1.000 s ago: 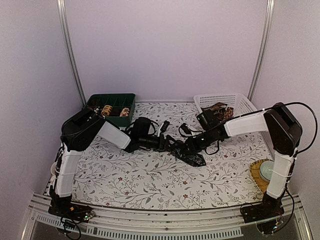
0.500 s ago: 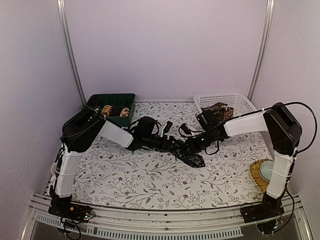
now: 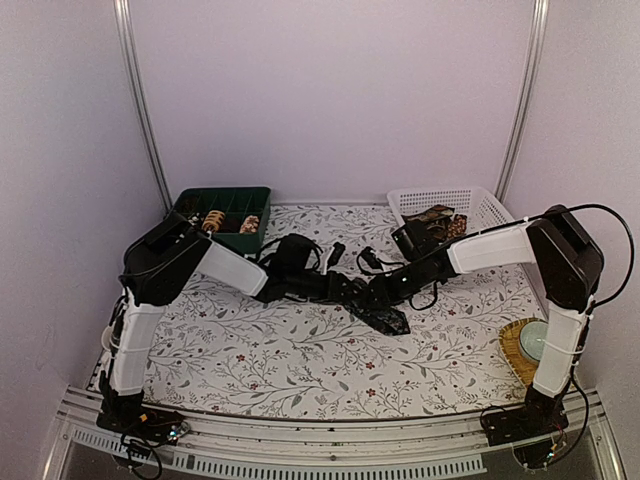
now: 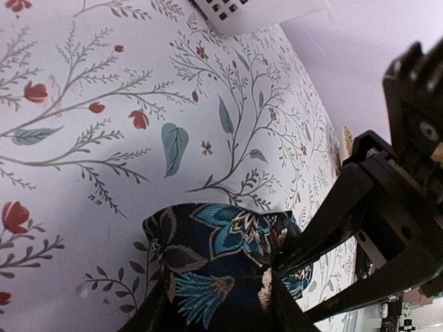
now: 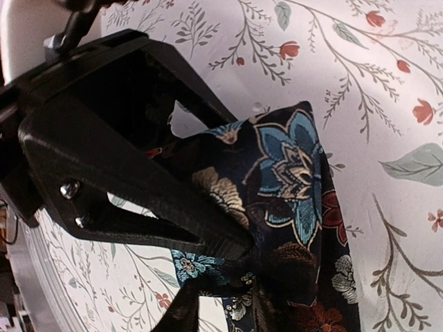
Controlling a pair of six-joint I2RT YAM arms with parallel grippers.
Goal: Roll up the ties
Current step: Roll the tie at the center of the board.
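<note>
No word, label, brand, number or sign can be read in any of the views. The tie (image 5: 297, 166) shows only woven flowers in blue, tan and red. The cloth on the surface (image 3: 300, 370) shows only printed twigs, leaves and small red blossoms. Neither of them carries letters or figures.
</note>
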